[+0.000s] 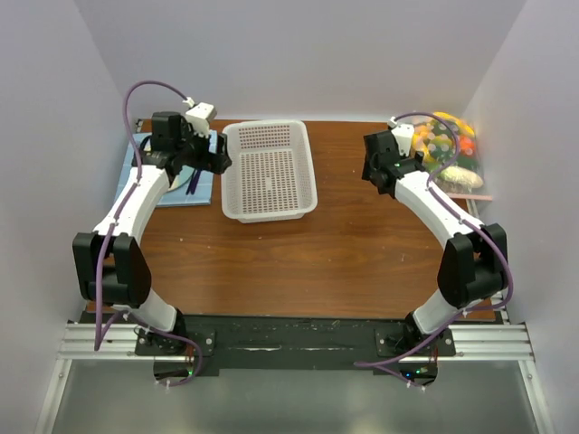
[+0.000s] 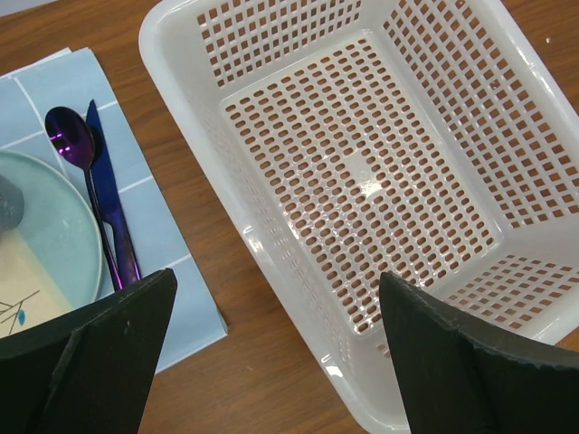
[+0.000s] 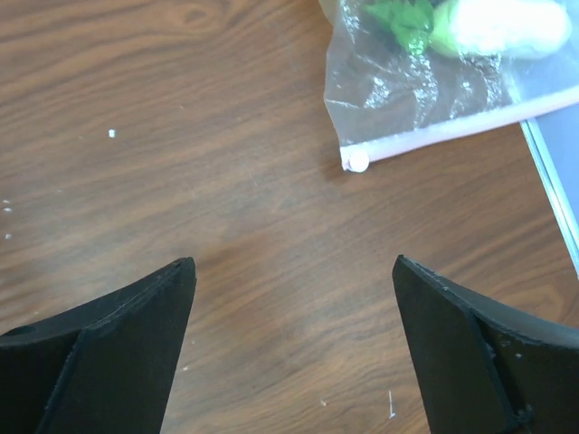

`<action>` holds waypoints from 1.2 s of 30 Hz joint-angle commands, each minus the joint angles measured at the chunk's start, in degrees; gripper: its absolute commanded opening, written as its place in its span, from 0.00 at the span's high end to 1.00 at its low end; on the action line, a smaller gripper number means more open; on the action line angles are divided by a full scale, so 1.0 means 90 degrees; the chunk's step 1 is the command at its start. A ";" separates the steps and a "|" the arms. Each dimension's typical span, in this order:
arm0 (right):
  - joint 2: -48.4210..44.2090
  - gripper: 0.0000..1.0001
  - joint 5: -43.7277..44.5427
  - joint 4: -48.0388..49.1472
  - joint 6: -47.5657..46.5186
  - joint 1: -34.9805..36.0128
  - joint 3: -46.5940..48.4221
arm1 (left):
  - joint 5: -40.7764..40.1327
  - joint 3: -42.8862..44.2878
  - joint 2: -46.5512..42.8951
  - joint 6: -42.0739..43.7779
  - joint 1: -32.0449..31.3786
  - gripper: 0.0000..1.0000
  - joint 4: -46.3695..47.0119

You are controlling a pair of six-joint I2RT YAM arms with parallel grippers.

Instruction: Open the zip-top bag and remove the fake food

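The zip-top bag [image 1: 450, 154] lies at the far right of the table, against the wall, with the fake food [image 1: 443, 136] inside: yellow, orange and green pieces. In the right wrist view the bag's corner [image 3: 407, 90] shows at the top right, with its pinkish zipper strip [image 3: 452, 131] and white slider [image 3: 359, 162] facing me. A green piece [image 3: 403, 18] and a cream-white piece [image 3: 507, 27] lie inside. My right gripper [image 3: 294, 271] is open and empty over bare wood, just short of the bag. My left gripper [image 2: 276, 289] is open and empty above the basket's left rim.
A white mesh basket [image 1: 268, 215] stands at the back middle and is empty; it also shows in the left wrist view [image 2: 226, 190]. A blue placemat [image 2: 149, 181] at the far left holds a pale green plate [image 2: 54, 226], a purple spoon [image 2: 68, 136] and a knife [image 2: 109, 199].
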 commanded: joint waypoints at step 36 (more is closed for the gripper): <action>0.2509 0.12 0.3243 0.1399 -0.0096 -0.0529 0.0548 | -0.1092 0.0008 0.1556 0.0489 -0.0626 0.00 0.1133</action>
